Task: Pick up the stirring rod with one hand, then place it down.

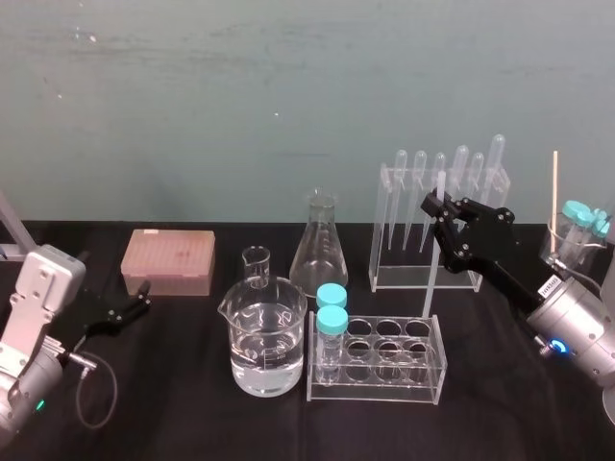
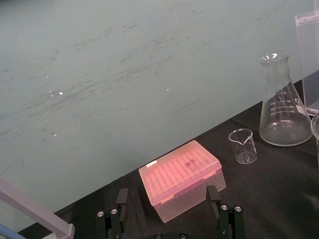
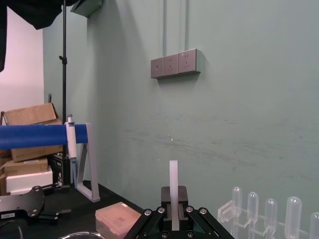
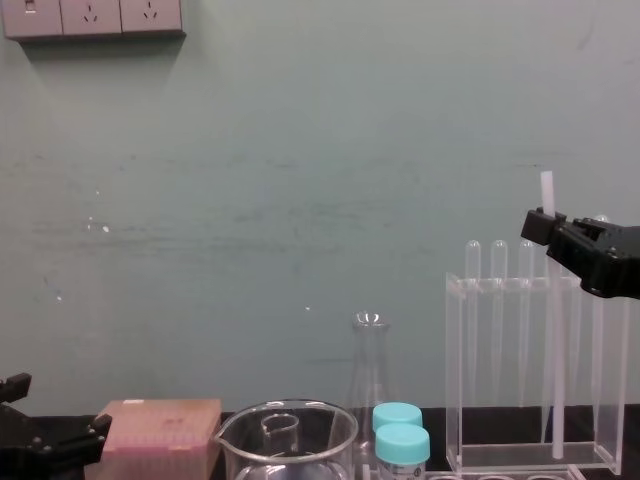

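One upright stirring rod (image 1: 433, 274) clamped in right pincer (image 1: 440, 207); left pincer (image 1: 144, 298) apart near pink box (image 1: 168, 261).

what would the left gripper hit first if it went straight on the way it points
Most likely the pink box: it sits directly ahead of the left gripper, in line with its open jaws, with nothing seen between. The right gripper holds the rod.

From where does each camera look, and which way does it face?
Head: from above, down on the table; left tool low left, right tool gripping the stirring rod.
Chest: low, forward at the wall; right tool at right.
Left wrist: behind the open left tool, toward the pink box.
Right wrist: behind the right tool, toward the wall.
Shared: head and chest show the rod.
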